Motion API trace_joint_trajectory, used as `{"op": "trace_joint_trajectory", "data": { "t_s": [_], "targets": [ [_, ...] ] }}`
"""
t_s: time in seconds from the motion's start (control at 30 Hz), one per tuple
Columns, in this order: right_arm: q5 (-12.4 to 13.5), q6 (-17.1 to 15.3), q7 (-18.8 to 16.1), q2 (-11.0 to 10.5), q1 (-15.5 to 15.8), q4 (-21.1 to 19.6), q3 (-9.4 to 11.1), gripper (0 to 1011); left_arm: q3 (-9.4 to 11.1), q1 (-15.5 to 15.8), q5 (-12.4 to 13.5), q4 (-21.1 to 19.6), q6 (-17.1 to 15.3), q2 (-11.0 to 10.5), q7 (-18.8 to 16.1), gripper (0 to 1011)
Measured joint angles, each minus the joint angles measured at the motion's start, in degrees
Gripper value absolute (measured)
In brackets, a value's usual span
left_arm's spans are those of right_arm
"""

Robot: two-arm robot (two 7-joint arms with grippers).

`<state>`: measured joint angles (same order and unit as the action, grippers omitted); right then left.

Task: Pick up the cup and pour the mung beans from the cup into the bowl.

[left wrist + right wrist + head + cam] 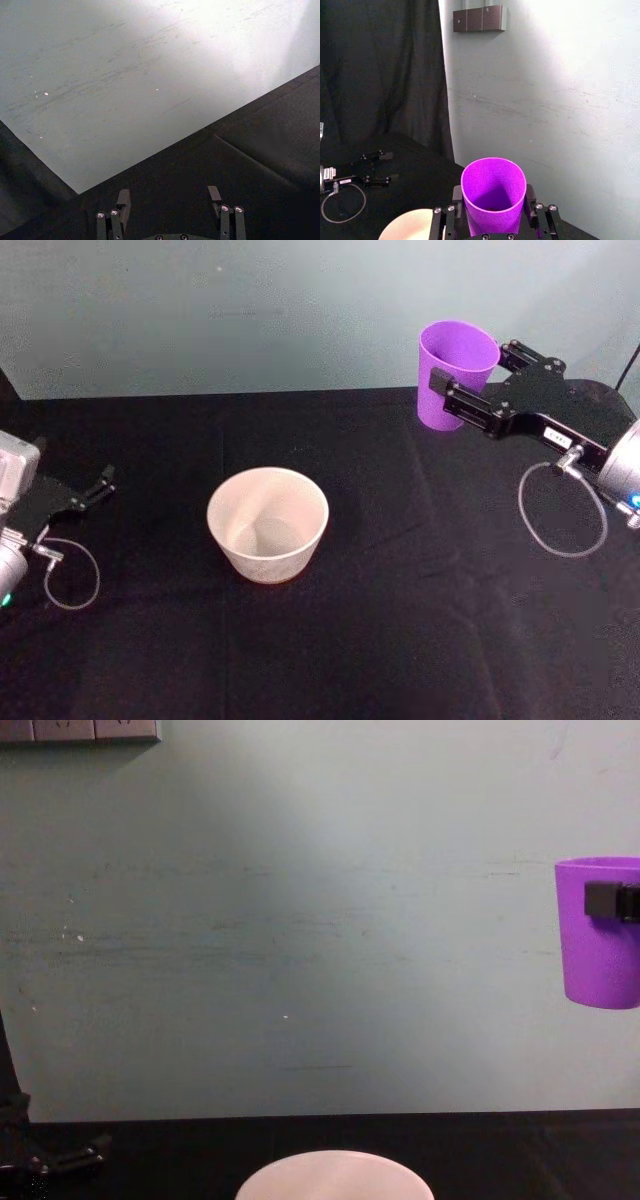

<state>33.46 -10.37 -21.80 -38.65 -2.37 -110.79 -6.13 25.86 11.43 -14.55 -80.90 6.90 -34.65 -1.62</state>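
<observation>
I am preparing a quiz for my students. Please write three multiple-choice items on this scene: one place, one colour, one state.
1. Where does the bowl stand? A) mid-table B) at the right edge C) on a shelf
2. What colour is the cup? A) red B) purple C) green
3. How does the right gripper hold the cup? A) upright, off the table B) tipped over the bowl C) lying flat
Answers: 1 A, the head view shows it central; 2 B, its wall is bright purple; 3 A, the chest view shows it upright in the air. The left gripper lies open at the left.
</observation>
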Motion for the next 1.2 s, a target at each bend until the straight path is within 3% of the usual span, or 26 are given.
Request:
{"op": "trace_joint_trajectory", "data": {
  "t_s": [1.2],
  "targets": [
    [0.0,0.0,0.0,0.0,0.0,0.0,0.0,720,0.0,0.0,0.0,0.0,0.0,0.0,0.0,1000]
  ]
}}
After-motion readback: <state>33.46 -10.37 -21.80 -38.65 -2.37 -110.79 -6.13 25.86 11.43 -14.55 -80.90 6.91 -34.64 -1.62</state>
